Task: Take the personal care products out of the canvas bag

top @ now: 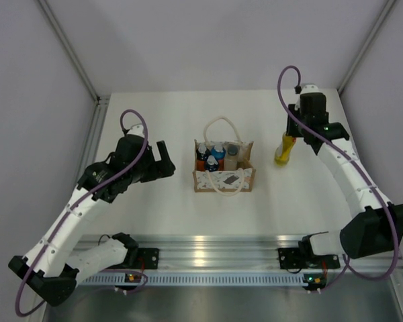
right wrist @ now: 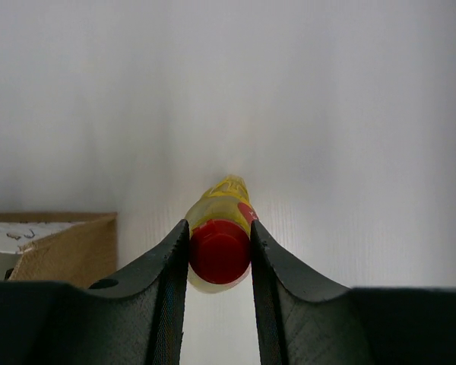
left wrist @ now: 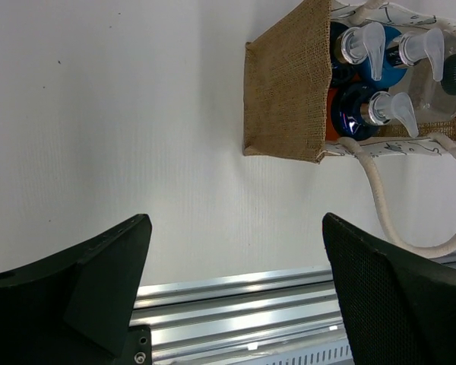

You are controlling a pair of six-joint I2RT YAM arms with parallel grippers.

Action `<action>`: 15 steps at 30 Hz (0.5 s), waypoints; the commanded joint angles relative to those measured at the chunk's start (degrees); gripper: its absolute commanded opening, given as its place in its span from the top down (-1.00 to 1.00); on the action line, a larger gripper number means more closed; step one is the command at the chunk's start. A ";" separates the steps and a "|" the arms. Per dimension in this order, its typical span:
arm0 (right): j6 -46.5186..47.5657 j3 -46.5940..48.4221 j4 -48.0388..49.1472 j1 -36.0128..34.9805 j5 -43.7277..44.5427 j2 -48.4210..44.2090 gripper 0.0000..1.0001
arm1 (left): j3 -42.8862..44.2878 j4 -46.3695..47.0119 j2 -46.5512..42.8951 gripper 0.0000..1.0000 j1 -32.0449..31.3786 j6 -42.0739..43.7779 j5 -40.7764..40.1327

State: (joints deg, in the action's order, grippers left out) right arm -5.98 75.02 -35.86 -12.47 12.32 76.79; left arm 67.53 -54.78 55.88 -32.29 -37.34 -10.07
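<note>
**noob_q:** where's everything on your feed right now?

**rig_op:** My right gripper [right wrist: 219,255] is clamped on the slim yellow bottle [top: 284,149], with the fingers [right wrist: 163,293] squeezing its red cap [right wrist: 219,247] from both sides. The bottle's outside the canvas bag [top: 223,181], off to its right, a bit tilted, low over the table [top: 154,215]. I can't tell if its base touches.

**noob_q:** and the left one?

**rig_op:** My left gripper [left wrist: 235,220] is spread wide with nothing in it, sitting left of the bag. Three blue bottles [top: 217,153] with whitish pump tops and the whitish bottle [top: 232,157] are inside the bag.
</note>
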 commanded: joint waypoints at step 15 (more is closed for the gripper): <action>3.87 1.71 20.21 2.45 -2.91 10.83 0.25 | 1.03 -2.08 -3.32 -0.97 -0.14 -1.42 1.01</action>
State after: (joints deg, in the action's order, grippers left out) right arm -3.09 75.02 -21.67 -11.00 8.34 87.99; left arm 67.53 -56.69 53.39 -32.29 -38.02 -9.45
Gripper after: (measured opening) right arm 0.340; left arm 0.985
